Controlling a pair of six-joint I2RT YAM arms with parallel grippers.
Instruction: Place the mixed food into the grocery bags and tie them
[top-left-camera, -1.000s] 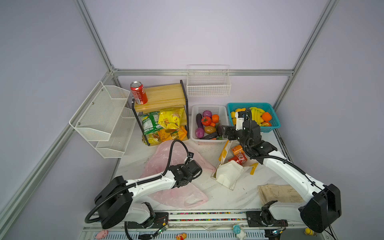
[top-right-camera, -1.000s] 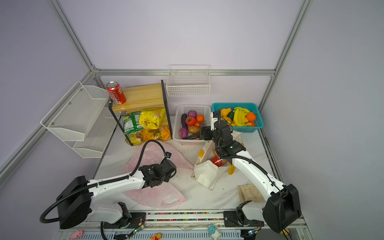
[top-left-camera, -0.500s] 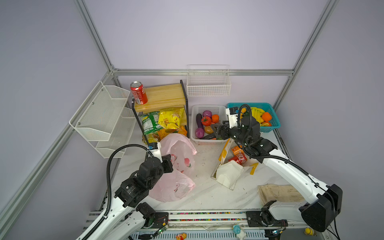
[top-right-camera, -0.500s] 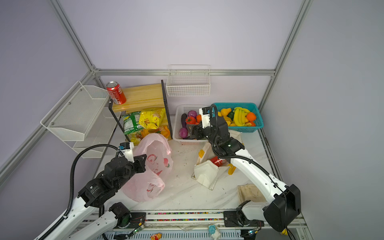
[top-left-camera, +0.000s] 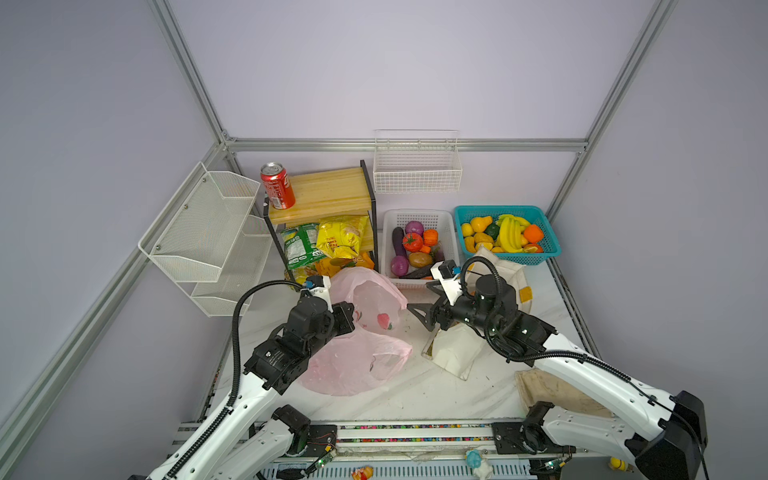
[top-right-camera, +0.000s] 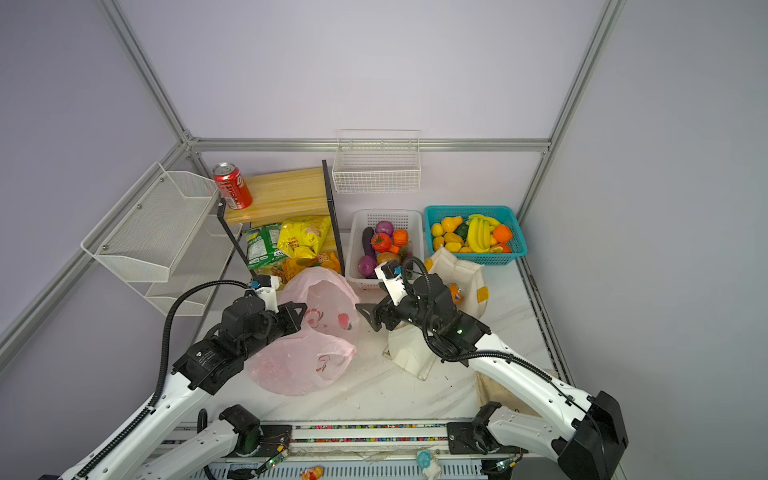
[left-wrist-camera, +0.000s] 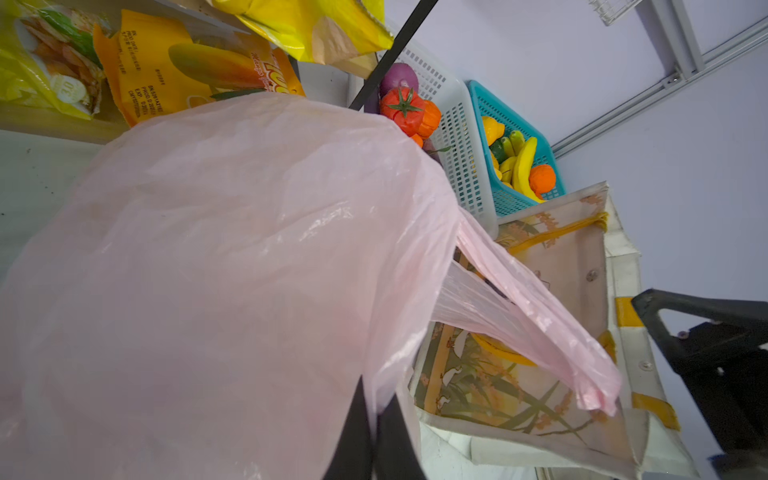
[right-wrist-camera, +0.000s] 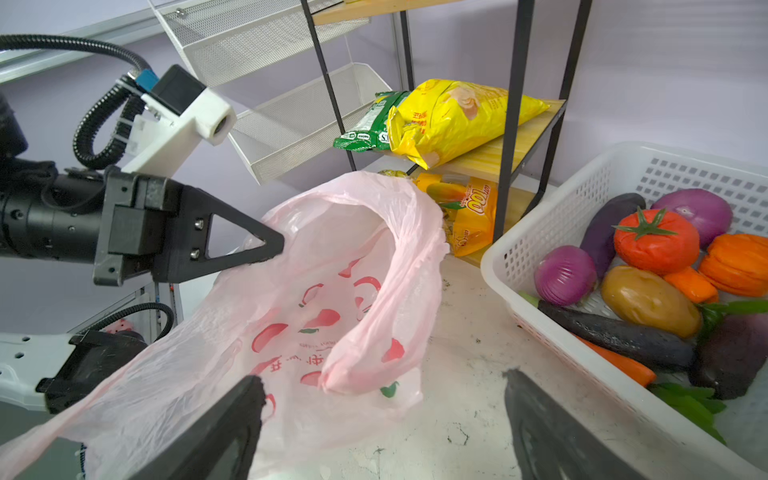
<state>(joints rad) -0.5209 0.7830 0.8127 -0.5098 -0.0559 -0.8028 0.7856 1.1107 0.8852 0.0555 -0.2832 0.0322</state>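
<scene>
Left hand (right-wrist-camera: 272, 249) pinching pink bag (right-wrist-camera: 332, 291) rim, right hand (right-wrist-camera: 384, 380) spread just beside it; toy vegetables (right-wrist-camera: 648, 299) beyond unbagged, nothing tied.

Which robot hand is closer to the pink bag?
Left. The left gripper is shut on the pink bag, pinching its rim. The right gripper is open just beside the bag, gripping nothing.
</scene>
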